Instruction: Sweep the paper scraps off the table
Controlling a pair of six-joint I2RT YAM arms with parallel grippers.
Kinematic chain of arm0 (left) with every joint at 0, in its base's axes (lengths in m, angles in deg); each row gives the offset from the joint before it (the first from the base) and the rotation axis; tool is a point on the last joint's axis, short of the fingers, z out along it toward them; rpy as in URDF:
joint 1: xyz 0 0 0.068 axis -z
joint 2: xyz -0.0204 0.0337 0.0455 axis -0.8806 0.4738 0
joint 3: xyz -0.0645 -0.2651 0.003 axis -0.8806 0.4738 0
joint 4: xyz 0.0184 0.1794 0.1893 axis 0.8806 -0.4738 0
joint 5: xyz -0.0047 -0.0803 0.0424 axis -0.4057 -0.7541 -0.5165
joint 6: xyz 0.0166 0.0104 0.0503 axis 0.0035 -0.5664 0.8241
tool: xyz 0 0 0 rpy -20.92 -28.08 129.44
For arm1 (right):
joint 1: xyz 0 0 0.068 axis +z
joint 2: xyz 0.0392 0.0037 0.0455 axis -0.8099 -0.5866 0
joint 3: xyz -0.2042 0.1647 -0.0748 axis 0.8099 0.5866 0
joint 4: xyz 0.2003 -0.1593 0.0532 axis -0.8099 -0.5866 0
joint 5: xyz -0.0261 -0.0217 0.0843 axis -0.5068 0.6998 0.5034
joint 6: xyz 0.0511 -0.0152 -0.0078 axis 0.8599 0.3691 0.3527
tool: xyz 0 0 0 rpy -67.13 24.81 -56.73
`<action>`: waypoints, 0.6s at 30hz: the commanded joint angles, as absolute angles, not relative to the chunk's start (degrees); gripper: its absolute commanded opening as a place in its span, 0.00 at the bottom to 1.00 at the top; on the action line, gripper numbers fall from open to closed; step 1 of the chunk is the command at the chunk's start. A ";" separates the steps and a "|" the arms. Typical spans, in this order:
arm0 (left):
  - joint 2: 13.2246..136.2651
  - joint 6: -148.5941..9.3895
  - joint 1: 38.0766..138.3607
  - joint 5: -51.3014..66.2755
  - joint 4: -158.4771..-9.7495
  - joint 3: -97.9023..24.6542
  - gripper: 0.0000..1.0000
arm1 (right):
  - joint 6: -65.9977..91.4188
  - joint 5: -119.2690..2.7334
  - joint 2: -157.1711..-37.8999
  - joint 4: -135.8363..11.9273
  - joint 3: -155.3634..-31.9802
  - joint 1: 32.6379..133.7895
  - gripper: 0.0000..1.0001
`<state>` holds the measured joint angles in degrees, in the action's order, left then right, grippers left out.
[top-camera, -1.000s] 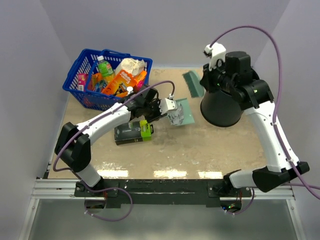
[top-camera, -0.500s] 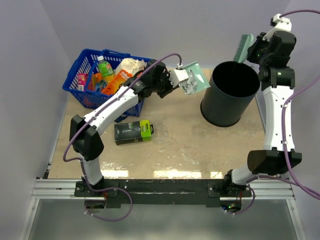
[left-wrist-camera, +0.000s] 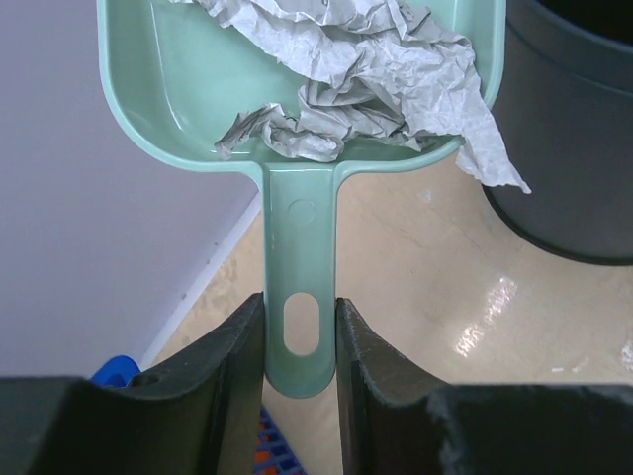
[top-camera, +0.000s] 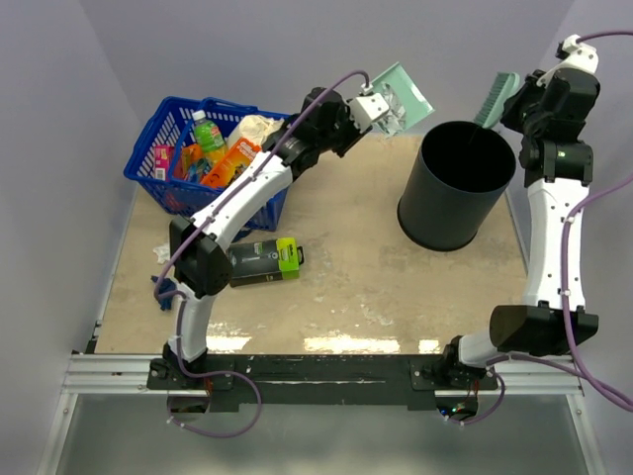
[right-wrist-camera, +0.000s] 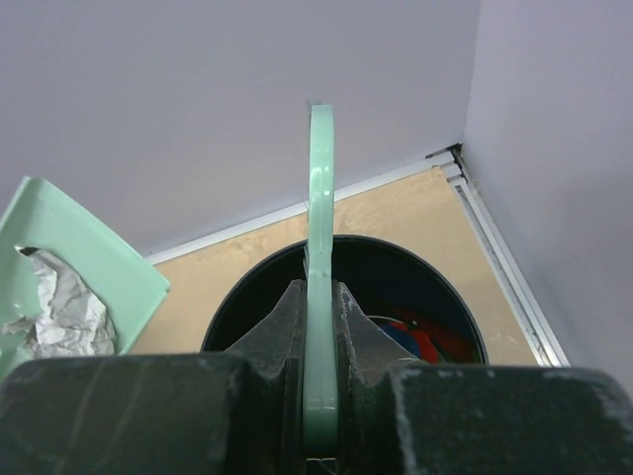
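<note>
My left gripper (top-camera: 368, 107) is shut on the handle of the teal dustpan (top-camera: 407, 89) and holds it high, just left of the black bin (top-camera: 435, 220). A whitish-grey crumpled paper wad (top-camera: 394, 102) lies in the pan. In the left wrist view the fingers (left-wrist-camera: 233, 366) clamp the handle (left-wrist-camera: 301, 336), and the wad (left-wrist-camera: 366, 79) hangs over the pan's edge beside the bin (left-wrist-camera: 574, 148). My right gripper (top-camera: 526, 99) is shut on the teal brush (top-camera: 495, 97) above the bin's far right rim. The right wrist view shows the brush handle (right-wrist-camera: 321, 198) and red and blue scraps (right-wrist-camera: 420, 341) inside the bin.
A blue basket (top-camera: 148, 158) full of groceries stands at the back left of the beige table (top-camera: 396, 287). A green-and-black box (top-camera: 263, 261) lies left of centre. A small dark blue thing (top-camera: 163, 290) shows by the left arm's elbow; I cannot tell what it is.
My left gripper has lifted the dustpan with the wad from the table up and back toward the bin. My right gripper has carried the brush up to the back right, beyond the bin.
</note>
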<state>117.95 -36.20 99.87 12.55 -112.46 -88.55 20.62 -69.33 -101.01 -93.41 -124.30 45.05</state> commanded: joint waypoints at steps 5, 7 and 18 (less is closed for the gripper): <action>123.44 -25.25 108.21 21.10 -104.33 -98.66 0.00 | 21.63 -70.39 -97.93 -90.98 -123.24 42.40 0.00; 124.49 -21.30 109.96 23.65 -100.38 -98.75 0.00 | 21.71 -70.56 -98.02 -91.15 -123.68 41.78 0.00; 123.97 21.25 112.34 25.69 -75.46 -86.73 0.00 | 17.94 -74.52 -100.73 -89.40 -133.61 39.58 0.00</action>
